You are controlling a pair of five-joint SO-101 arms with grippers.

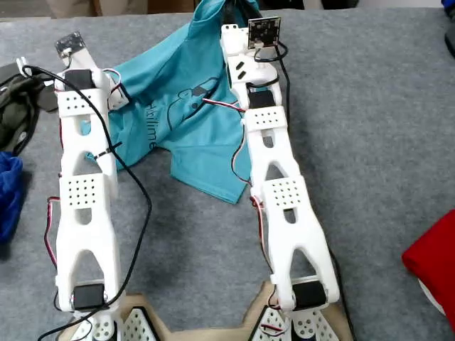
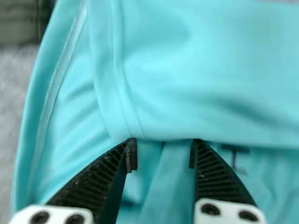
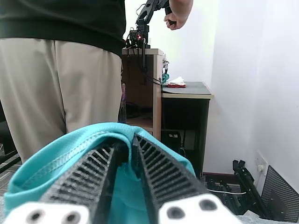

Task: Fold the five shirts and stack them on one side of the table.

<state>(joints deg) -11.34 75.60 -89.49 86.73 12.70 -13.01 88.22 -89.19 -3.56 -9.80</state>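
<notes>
The right gripper (image 3: pixel 132 140) clamps the teal shirt (image 1: pixel 192 142); the left gripper (image 2: pixel 161 154) gapes astride a fold. From above, arms hide part of it; its top is cut off.

Two white arms (image 1: pixel 85 249), black cables (image 1: pixel 138 188).
Perforated plastic links (image 1: pixel 286 193), red-white-black servo leads (image 1: pixel 48 238) (thin ones); the left gripper (image 2: pixel 162 155) has ribbed black fingers (image 2: pixel 212 175) on screwed white bases (image 2: pixel 229 213).

Grey, felt-like table (image 1: pixel 377 106) is carrying a teal shirt (image 1: pixel 192 142), lying rumpled toward the far side. A dark green garment (image 1: pixel 14 106) and a blue garment (image 1: pixel 8 192) are lying at the left edge. A red garment (image 1: pixel 434 259) is lying at the right edge.
</notes>
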